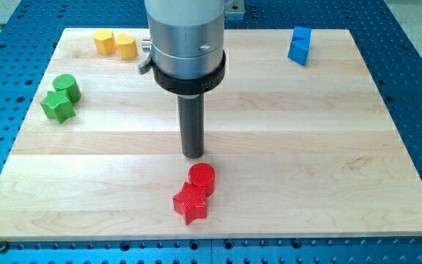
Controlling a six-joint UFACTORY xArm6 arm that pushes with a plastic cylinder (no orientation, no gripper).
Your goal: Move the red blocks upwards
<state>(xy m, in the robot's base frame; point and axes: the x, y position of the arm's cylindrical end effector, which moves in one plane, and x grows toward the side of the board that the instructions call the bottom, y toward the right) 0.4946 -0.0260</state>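
Observation:
A red cylinder [202, 177] and a red star-shaped block [190, 203] sit touching each other near the view's bottom centre of the wooden board [321, 147]. The star lies just below and left of the cylinder. My tip [193, 155] stands on the board just above the red cylinder, slightly to its left, with a small gap between them. The rod hangs from the grey arm body [185, 37] at the view's top centre.
Two yellow blocks [115, 44] sit at the view's top left. A green cylinder [67, 87] and a green star-shaped block [56, 107] sit at the left. A blue block [299, 45] sits at the top right. Blue perforated table surrounds the board.

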